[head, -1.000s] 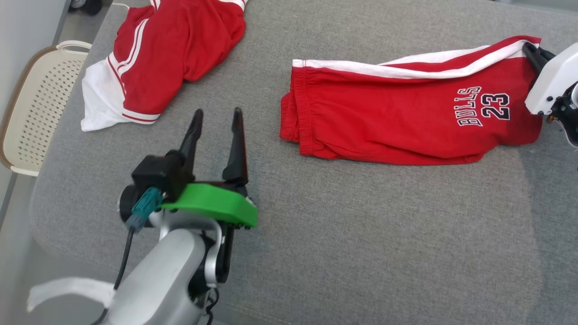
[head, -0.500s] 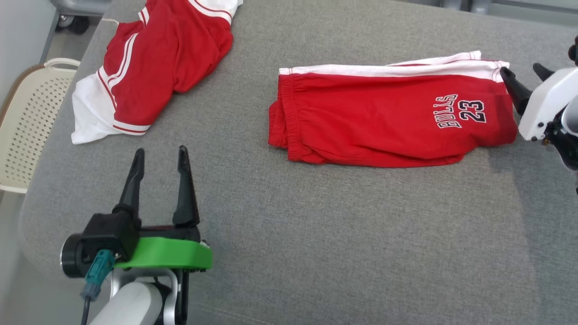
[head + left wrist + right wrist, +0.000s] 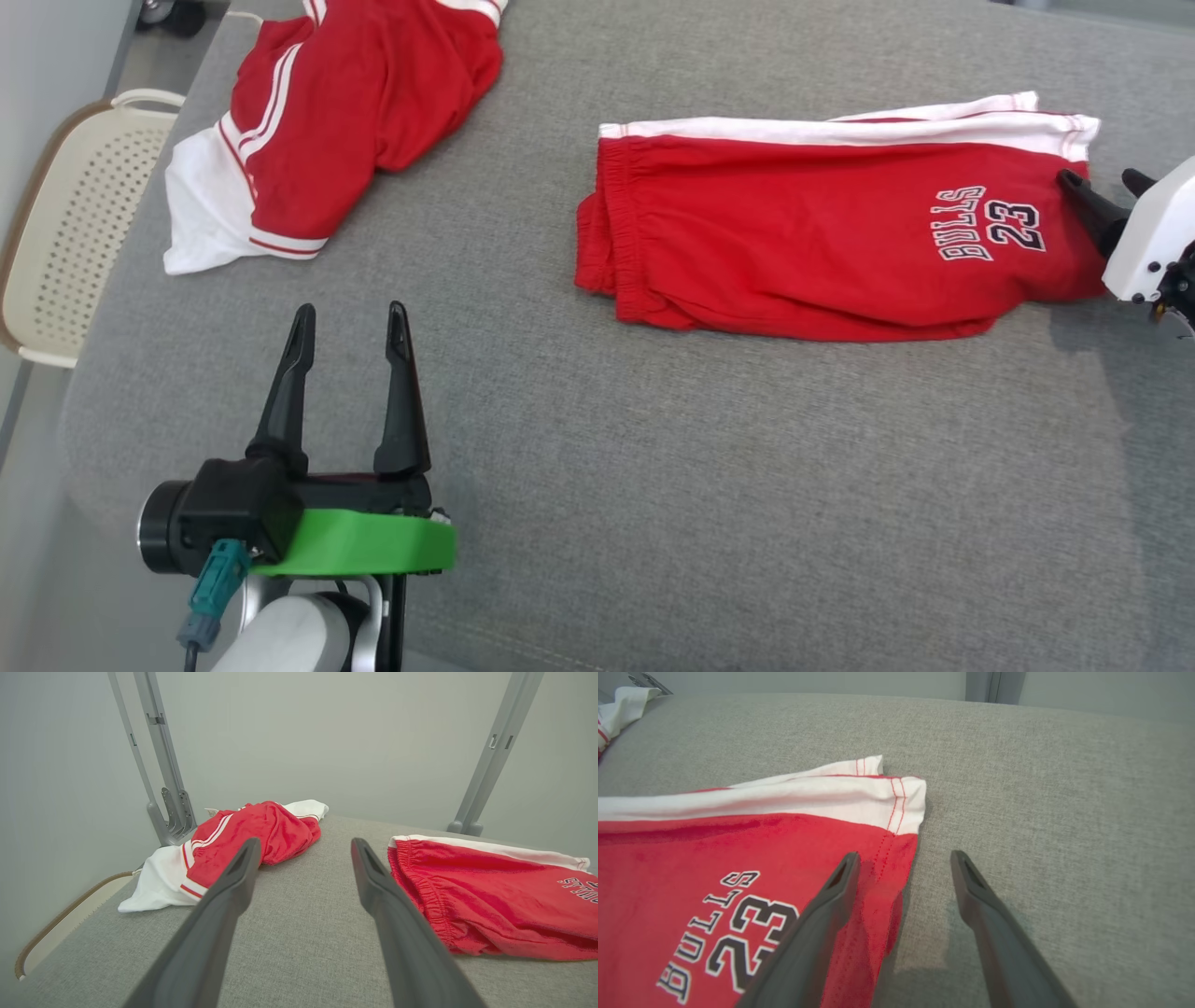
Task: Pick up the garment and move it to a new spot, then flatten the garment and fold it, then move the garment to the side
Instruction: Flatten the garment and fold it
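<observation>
The garment, red shorts (image 3: 822, 233) with a white side stripe and "BULLS 23" print, lies folded lengthwise and flat on the grey padded table (image 3: 747, 485). My right gripper (image 3: 1097, 177) is open at the shorts' right hem, holding nothing. In the right wrist view its left finger hangs over the red hem (image 3: 714, 858) and its right finger over bare fabric, the gripper (image 3: 904, 855) straddling the edge. My left gripper (image 3: 350, 313) stands open and empty at the lower left, well apart from the shorts (image 3: 490, 891); in the left wrist view the gripper (image 3: 304, 842) points across the table.
A crumpled red and white jersey (image 3: 345, 121) lies at the table's far left corner, also the jersey (image 3: 243, 844). A cream perforated basket (image 3: 56, 233) sits off the left edge. Grey metal posts (image 3: 163, 765) rise behind the table.
My right gripper has opened and let go of the shorts' hem, which now lies flat. My left arm has drawn back toward the near edge. The head camera shifted slightly.
</observation>
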Controlling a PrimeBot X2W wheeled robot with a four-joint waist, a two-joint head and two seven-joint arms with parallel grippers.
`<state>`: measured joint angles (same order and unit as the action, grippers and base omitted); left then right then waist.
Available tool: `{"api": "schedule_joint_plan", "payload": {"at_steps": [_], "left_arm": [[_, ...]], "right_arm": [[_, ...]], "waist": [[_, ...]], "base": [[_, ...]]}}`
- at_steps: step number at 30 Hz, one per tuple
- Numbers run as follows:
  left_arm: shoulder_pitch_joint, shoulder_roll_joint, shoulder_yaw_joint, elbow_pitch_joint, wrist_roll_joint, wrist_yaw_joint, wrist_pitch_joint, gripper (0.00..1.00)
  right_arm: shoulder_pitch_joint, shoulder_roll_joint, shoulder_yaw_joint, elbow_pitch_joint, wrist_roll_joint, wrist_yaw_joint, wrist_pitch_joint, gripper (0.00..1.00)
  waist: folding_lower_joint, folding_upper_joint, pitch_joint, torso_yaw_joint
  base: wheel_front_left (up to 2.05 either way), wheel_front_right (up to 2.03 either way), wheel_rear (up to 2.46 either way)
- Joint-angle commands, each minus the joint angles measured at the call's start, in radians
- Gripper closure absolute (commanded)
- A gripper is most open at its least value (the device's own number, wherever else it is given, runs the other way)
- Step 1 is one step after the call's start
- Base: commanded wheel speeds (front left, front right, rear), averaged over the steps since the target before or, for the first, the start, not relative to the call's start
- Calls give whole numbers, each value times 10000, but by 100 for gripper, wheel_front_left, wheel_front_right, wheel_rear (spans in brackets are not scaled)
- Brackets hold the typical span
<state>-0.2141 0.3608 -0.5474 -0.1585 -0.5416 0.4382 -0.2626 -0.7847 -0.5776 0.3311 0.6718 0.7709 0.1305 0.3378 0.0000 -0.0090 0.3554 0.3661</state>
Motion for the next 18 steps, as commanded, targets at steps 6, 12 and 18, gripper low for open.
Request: {"api": "schedule_joint_plan", "payload": {"at_steps": [6,12,18], "left_arm": [[-135,-315,56,174,339,-226,-32,0],[-61,-560,139,274,528,-409,-32,0],[164,-701,284,513,450,-628,-23,0]], "right_arm": [[186,292,-148,-41,39,4,745,0],[232,539,-164,-158,-17,5,1443,17],[346,640,-417,-545,259,5,1673,100]], "waist": [[0,90,298,546],[0,90,263,714],[0,90,125,596]], "base": [[0,0,0],[0,0,0],[0,0,0]]}}
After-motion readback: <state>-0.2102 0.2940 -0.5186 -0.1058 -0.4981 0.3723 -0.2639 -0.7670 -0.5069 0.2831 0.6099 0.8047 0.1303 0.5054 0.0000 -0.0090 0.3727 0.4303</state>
